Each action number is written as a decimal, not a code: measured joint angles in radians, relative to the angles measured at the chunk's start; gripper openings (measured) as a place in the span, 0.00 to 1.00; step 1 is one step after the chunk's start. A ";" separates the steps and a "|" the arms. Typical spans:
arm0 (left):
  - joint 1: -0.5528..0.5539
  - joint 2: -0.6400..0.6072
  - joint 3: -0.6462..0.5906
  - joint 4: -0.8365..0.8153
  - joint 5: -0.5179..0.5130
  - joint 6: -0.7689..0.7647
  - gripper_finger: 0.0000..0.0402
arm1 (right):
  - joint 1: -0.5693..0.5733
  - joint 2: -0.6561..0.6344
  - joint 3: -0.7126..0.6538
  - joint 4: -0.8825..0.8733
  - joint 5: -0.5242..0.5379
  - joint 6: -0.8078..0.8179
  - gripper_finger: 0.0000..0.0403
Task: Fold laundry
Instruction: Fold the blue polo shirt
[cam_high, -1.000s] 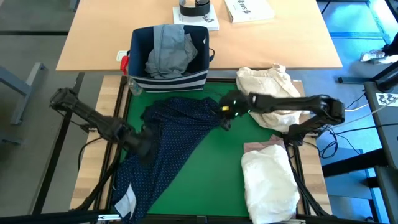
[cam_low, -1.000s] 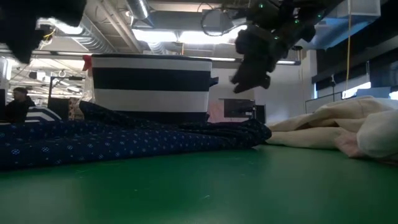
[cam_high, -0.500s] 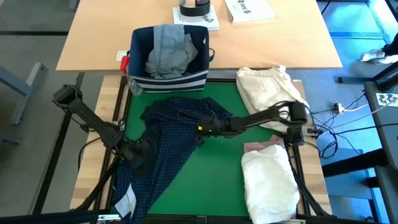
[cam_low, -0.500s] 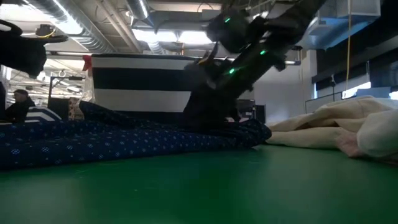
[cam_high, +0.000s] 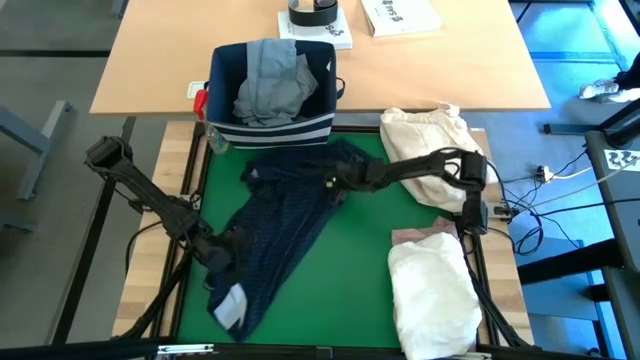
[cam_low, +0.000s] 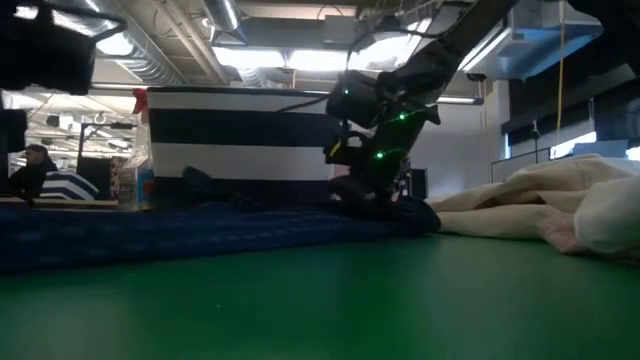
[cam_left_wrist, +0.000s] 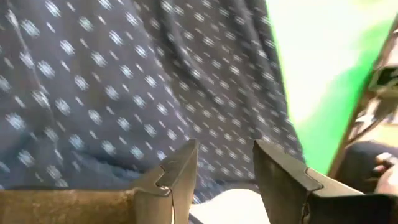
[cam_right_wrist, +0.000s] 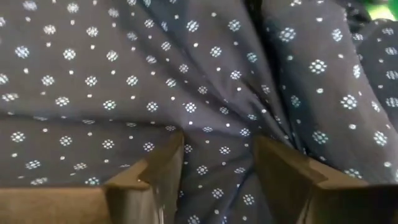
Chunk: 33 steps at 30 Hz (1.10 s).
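Observation:
The navy white-dotted shirt (cam_high: 290, 220) lies spread on the green mat (cam_high: 360, 270), slanting from near the bin to the near left, where a white label (cam_high: 232, 305) shows. My right gripper (cam_high: 335, 188) stands open on the shirt's far right part (cam_low: 372, 190), slanting down. My left gripper (cam_high: 228, 262) is open low over the shirt's near left part, with dotted cloth (cam_left_wrist: 124, 81) and the label (cam_left_wrist: 230, 208) ahead of its fingers. Light grey jeans (cam_high: 270, 80) lie in the bin. A white shirt (cam_high: 430, 290) rests on a pale pink top (cam_high: 420, 238) at the near right. My right gripper has its open fingers (cam_right_wrist: 165, 158) set down on the shirt's far right part, slanting from the table's right and above. Wrinkled cloth (cam_right_wrist: 242, 118) lies between and ahead of them, flat on the mat, not pinched. My left gripper is close over the cloth; whether it touches, I cannot tell.
The navy striped bin (cam_high: 270, 128) stands at the mat's far edge, right behind the shirt. A cream-beige cloth bundle (cam_high: 435, 140) lies at the far right. Bare green mat shows in the middle and near the front edge.
My right gripper has come down from the air onto the shirt, tipping steeply downward, then gone toward the far edge. The shirt has slid toward the far right and lies flatter; its labelled near end has shifted right. My left gripper has sunk toward the cloth.

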 joint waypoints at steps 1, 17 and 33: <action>0.005 0.004 0.000 0.017 -0.009 -0.002 0.37 | -0.017 -0.009 0.000 -0.029 -0.015 -0.042 0.49; 0.225 0.050 0.125 -0.126 -0.103 0.075 0.37 | 0.145 -0.340 -0.008 -0.086 -0.377 0.082 0.49; 0.487 0.203 0.042 0.007 0.133 0.412 0.36 | 0.481 -0.324 -0.007 0.015 -0.058 0.163 0.49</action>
